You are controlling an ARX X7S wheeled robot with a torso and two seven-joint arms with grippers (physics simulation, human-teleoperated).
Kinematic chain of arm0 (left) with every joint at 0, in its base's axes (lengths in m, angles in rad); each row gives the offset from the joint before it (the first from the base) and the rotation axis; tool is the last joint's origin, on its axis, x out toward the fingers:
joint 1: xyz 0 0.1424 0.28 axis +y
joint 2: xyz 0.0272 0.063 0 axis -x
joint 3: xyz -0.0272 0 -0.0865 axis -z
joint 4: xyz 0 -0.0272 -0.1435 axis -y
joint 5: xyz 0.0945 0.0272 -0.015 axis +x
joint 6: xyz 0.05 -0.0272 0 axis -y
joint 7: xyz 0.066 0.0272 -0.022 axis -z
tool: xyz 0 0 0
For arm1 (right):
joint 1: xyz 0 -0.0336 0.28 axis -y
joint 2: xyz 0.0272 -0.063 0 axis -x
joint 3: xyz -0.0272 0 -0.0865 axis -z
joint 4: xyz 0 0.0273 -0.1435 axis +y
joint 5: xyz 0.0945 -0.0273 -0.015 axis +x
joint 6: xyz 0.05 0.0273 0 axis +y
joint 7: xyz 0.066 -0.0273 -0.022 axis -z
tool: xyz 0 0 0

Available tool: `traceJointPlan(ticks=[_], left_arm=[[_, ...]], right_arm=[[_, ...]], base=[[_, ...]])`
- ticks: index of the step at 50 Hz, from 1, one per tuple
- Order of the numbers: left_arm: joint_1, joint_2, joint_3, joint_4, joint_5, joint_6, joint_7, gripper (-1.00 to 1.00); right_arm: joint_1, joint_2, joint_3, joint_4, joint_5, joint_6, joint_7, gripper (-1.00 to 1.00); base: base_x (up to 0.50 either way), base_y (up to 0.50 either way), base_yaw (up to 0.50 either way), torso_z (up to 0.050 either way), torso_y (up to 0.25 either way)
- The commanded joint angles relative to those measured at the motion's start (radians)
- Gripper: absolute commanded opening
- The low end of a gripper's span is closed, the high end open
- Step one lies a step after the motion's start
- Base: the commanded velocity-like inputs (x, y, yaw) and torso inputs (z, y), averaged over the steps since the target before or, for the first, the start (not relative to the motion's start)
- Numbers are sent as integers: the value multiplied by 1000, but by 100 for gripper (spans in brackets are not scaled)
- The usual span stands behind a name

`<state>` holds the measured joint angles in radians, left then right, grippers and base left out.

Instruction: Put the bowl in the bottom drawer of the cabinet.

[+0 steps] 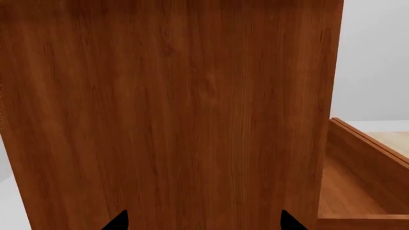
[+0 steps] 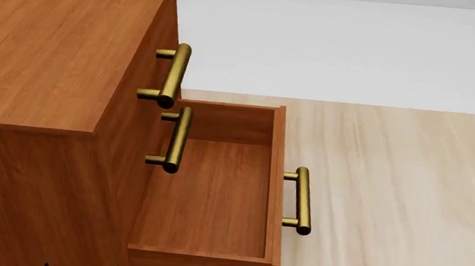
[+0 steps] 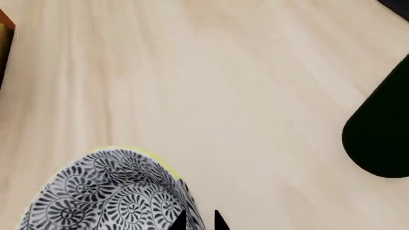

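Bowl (image 3: 118, 191) sits pinched at its rim in your right gripper (image 3: 198, 221); carry it level over the open bottom drawer (image 2: 212, 194) before lowering, left gripper (image 1: 201, 221) spread, idle.

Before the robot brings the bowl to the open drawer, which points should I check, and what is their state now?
1. Bottom drawer pulled open: ok.
2. Drawer inside free of objects: ok.
3. Bowl held by right gripper: ok, fingertips close together at its rim.
4. Bowl over the drawer: not ok, pale floor lies beneath it.
5. Left gripper out of the way: ok, open beside the cabinet wall.
6. Firmness of grip: cannot tell.
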<state>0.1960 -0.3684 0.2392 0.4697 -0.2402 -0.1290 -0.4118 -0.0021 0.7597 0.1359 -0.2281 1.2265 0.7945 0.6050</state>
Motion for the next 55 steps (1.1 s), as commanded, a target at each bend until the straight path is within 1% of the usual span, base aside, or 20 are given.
traceJointPlan(ticks=[1,14,23,32,43,55], left_arm=[[0,-3,1,3,-1,1,-4,100],[0,-6,4,1,-2,3,-7,100],[2,-10,4,7,-3,3,-11,100],[2,-12,3,6,-5,5,-13,100],[9,-17,2,23,-5,9,-20,100],[18,-22,-9,39,-3,21,-32,100]], right_arm=[[47,3,57,-131,92,1,31,-100],[135,-4,85,-262,189,0,137,-100],[252,-16,34,-269,231,19,166,-100],[394,-21,-25,-191,261,53,190,-100],[639,-29,-115,-72,356,136,270,-100],[853,-87,-233,67,375,211,294,-100]], base=[[0,0,0,0,0],[0,0,0,0,0],[0,0,0,0,0],[0,0,0,0,0],[0,0,0,0,0],[0,0,0,0,0]])
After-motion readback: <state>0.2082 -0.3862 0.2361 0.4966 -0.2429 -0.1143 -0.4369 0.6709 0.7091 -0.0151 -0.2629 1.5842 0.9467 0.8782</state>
